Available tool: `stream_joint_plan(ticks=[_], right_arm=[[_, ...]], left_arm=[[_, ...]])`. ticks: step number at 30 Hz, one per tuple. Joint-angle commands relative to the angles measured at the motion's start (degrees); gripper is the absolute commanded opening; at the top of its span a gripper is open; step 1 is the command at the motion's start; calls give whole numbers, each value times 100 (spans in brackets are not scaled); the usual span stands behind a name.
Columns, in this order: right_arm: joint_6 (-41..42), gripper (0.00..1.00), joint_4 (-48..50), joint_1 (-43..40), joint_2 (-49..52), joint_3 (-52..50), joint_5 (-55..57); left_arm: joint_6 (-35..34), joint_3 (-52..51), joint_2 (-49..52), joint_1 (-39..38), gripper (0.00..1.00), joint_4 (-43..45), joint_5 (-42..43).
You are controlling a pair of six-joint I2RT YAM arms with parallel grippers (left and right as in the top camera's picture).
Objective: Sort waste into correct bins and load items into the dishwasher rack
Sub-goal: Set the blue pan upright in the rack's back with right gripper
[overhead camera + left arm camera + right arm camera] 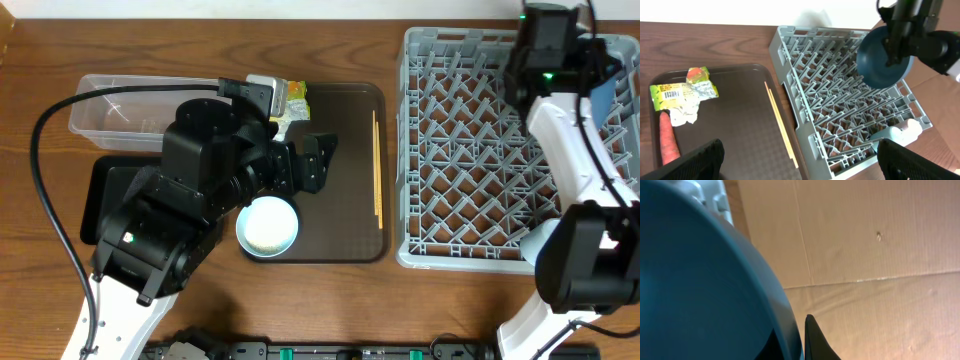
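Left gripper (800, 150): spread wide apart, nothing in between, hanging over the brown tray (740, 135).
Right gripper (896, 37): pressed tight on the rim of the dark blue bowl (882, 62), up over the far side of the rack (840, 110).
Dark blue bowl: pinched by the right gripper, turned up on its edge, in the air above the rack pegs. Fills the left side of the right wrist view, with one black finger (812, 340) beside its edge and plain cardboard (880, 255) behind.
Rack: big, grey and square, on the table just beside the right edge of the brown tray.
Chopsticks (781, 122): flat on the brown tray, close together, lying along the side nearest the rack.
Small white bowl (267, 225): on the brown tray at the near left part, open side up, right by the left arm.
Wrapper (682, 95): crumpled, yellow-green with white paper, on the far left part of the brown tray.
Carrot (667, 142): flat on the brown tray, its tip just beside the white paper of the wrapper.
Clear tub (110, 105): on the table, left of the brown tray, toward the back.
Black tray (100, 195): on the table in front of the clear tub, partly hidden under the left arm.
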Motion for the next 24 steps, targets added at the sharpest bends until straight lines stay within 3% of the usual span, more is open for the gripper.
stream_joint_plan(ticks=[1, 2, 4, 5, 9, 13, 17, 20, 24], right_arm=[[-46, 9, -7, 227, 195, 28, 26], [-55, 22, -35, 273, 229, 28, -28], [-127, 64, -94, 343, 275, 28, -98], [-127, 77, -109, 378, 289, 28, -101], [46, 99, -168, 446, 260, 28, -203], [601, 99, -710, 474, 179, 28, -846], [916, 96, -1624, 503, 55, 28, -2446], [1526, 99, -1803, 544, -87, 28, -2675], [1637, 99, -1875, 649, -426, 28, -2796]], left_arm=[[79, 44, -63, 26, 98, 7, 31], [79, 44, -63, 26, 98, 7, 31], [79, 44, -63, 26, 98, 4, 31], [79, 44, -63, 26, 98, 4, 31], [79, 44, -63, 26, 98, -15, 33], [79, 44, -63, 26, 98, -72, 33], [79, 44, -63, 26, 98, -125, 33], [76, 44, -63, 26, 98, -146, 33], [76, 44, -63, 26, 98, -146, 33]])
